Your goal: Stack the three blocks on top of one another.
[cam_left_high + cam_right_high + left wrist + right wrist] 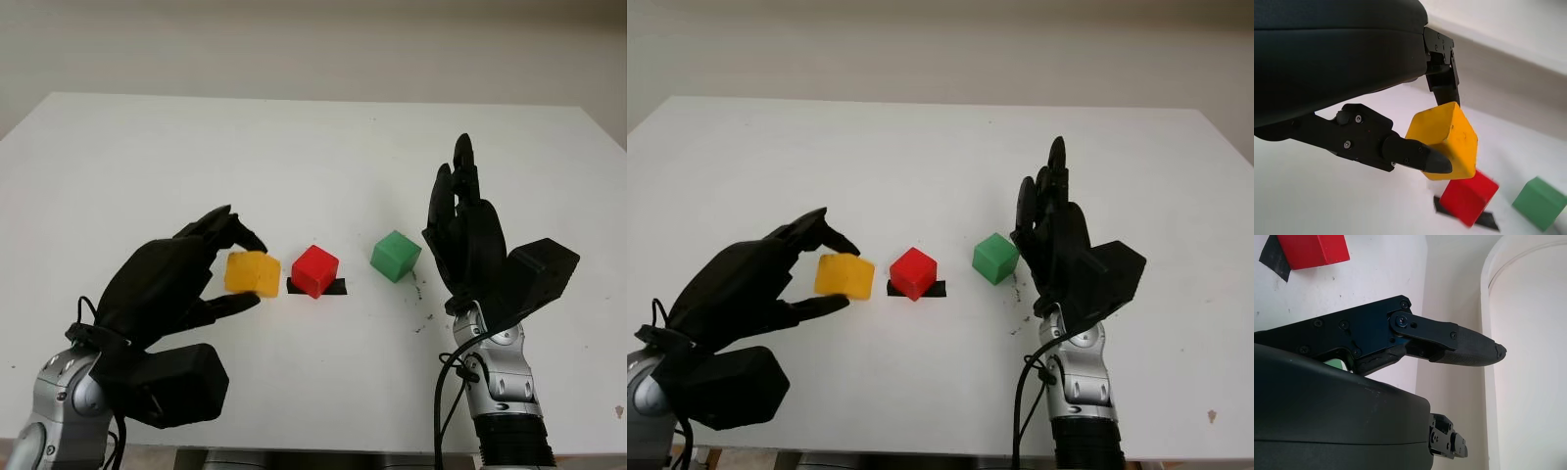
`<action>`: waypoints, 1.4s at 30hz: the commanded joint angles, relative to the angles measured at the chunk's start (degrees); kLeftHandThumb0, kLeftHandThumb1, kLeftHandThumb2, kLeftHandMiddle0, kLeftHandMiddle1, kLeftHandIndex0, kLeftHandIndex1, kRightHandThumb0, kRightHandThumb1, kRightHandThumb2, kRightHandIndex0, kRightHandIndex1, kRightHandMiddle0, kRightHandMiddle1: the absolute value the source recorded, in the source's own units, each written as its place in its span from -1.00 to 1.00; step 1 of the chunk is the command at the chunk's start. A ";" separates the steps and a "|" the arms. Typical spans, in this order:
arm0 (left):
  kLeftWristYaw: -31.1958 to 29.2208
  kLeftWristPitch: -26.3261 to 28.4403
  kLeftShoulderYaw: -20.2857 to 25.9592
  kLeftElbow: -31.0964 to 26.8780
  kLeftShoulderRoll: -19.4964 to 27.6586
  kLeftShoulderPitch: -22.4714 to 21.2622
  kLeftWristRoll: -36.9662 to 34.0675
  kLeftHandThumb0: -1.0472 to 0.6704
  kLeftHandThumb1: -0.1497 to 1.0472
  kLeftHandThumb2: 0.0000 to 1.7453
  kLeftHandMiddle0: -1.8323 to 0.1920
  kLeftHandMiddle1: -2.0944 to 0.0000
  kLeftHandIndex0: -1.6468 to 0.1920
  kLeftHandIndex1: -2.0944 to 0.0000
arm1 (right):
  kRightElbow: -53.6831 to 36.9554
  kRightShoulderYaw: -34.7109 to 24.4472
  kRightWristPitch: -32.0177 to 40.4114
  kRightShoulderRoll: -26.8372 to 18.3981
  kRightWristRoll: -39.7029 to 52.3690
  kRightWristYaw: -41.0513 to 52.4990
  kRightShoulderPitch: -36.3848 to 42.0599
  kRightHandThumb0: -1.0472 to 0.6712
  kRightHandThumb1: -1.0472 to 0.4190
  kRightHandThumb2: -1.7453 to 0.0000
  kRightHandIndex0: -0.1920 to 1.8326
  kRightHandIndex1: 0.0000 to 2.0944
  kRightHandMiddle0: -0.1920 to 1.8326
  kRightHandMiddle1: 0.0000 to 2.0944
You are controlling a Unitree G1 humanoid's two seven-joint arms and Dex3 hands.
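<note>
The left hand sits over the worktop toward its near left corner, clenched around the yellow block. Its fingers pinch the block from opposite sides: one fingertip presses the lower face while another comes down on the upper edge. In the left wrist view the yellow block is tilted and clear of the surface, with white worktop visible beneath it.

The red block stands on the worktop just beside the yellow block, about midway between the left and right edges and nearer the front edge than the back. It rests on a small strip of black tape, which sticks out from under it. The yellow block and the red block are close but not touching.

The green block stands on the worktop a little further toward the right edge, apart from the red block. A few small dark specks mark the surface near it.

The right hand is released and holds nothing. It is raised upright just beside the green block, on the side toward the right edge.
</note>
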 commanded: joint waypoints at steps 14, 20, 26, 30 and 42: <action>-1.32 -3.99 -2.48 14.07 0.82 -21.79 -10.55 -0.23 1.00 -0.80 0.58 0.94 0.47 -0.27 | -0.38 0.28 -0.79 0.16 0.02 -0.31 -0.35 -0.62 -1.00 0.26 -1.00 -1.00 -1.00 -1.00; -9.85 -2.15 -8.28 24.28 3.89 -35.04 -9.05 -0.28 1.00 -0.78 0.58 0.94 0.45 -0.29 | -0.70 -0.04 -0.69 -0.04 0.12 -0.03 0.01 -0.62 -1.00 0.26 -1.00 -1.00 -1.00 -1.00; -17.14 -5.37 -14.74 32.45 5.07 -45.28 -7.15 -0.25 1.00 -0.87 0.56 0.95 0.41 -0.26 | -0.18 -0.16 -0.47 -0.16 0.58 0.39 -0.43 -0.64 -1.00 0.27 -1.00 -1.00 -1.00 -1.00; -23.25 -6.68 -18.61 38.00 5.12 -51.14 -6.37 -0.26 1.00 -0.86 0.57 0.95 0.39 -0.20 | 0.36 0.01 -1.18 0.05 0.26 0.23 -0.58 -0.63 -1.00 0.26 -1.00 -1.00 -1.00 -1.00; -31.54 -17.03 -24.16 49.98 4.65 -61.65 -4.39 -0.26 1.00 -0.88 0.50 0.94 0.31 -0.05 | -0.51 0.25 -0.69 0.44 0.07 0.22 0.05 -0.62 -1.00 0.24 -1.00 -1.00 -1.00 -1.00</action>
